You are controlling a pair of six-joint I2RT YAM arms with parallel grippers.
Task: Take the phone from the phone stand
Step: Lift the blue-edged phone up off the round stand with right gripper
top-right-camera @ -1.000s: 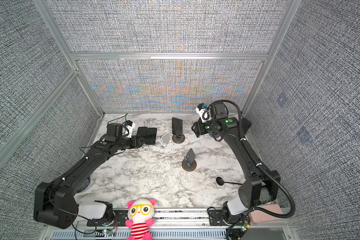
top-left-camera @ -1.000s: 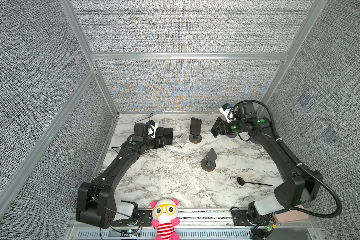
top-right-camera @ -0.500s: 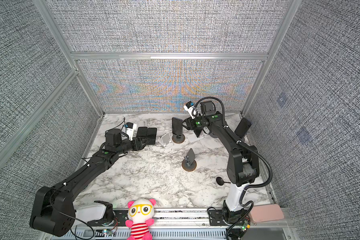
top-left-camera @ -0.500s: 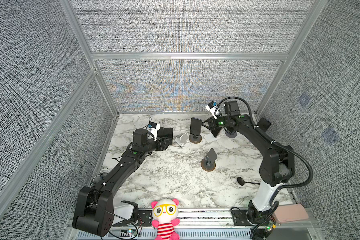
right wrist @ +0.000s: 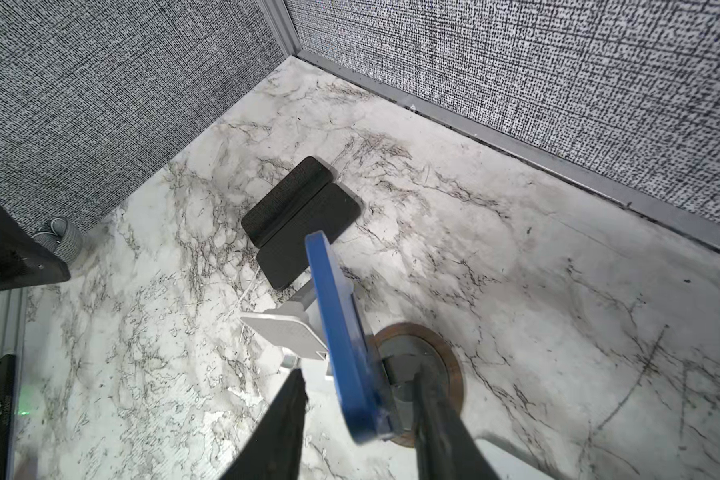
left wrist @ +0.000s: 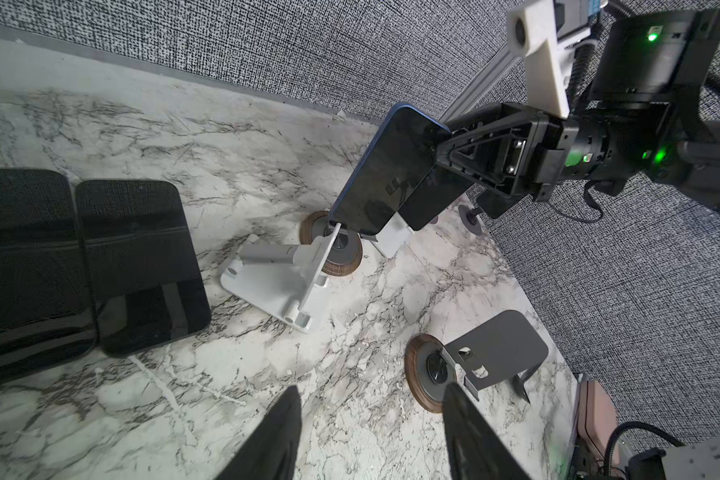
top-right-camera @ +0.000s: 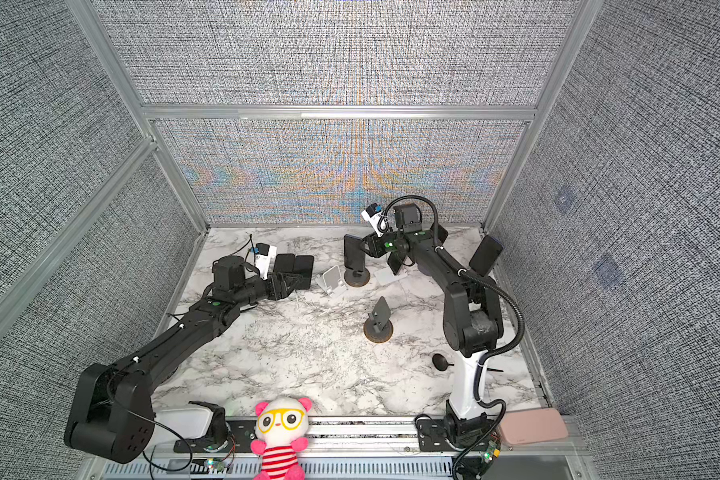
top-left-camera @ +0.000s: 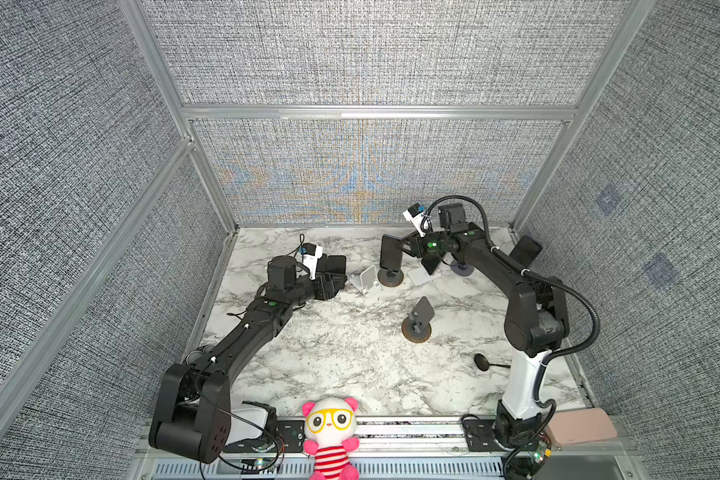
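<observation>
On the marble table (top-left-camera: pixel 329 357), the right gripper (right wrist: pixel 358 378) straddles the blue phone (right wrist: pixel 337 324). One jaw is in front of the screen and one behind. They are spread, with a gap showing on the screen side, and nothing is pinched yet. The left gripper (left wrist: pixel 371 390), also spread and empty, hangs well to the left of the stand (top-left-camera: pixel 390 279) in both top views.

The phone stands upright in that round-based stand, with a white stand (left wrist: pixel 275 286) just beside its base.

The hazards look plain. Jaws closing off-centre would shove the phone before gripping it and could tip the stand onto its white neighbour. A sideways pull, rather than a lift, could catch the phone's lower edge on the stand's lip and drag the stand along. A light pinch on smooth glass could let the phone slip back down.
</observation>
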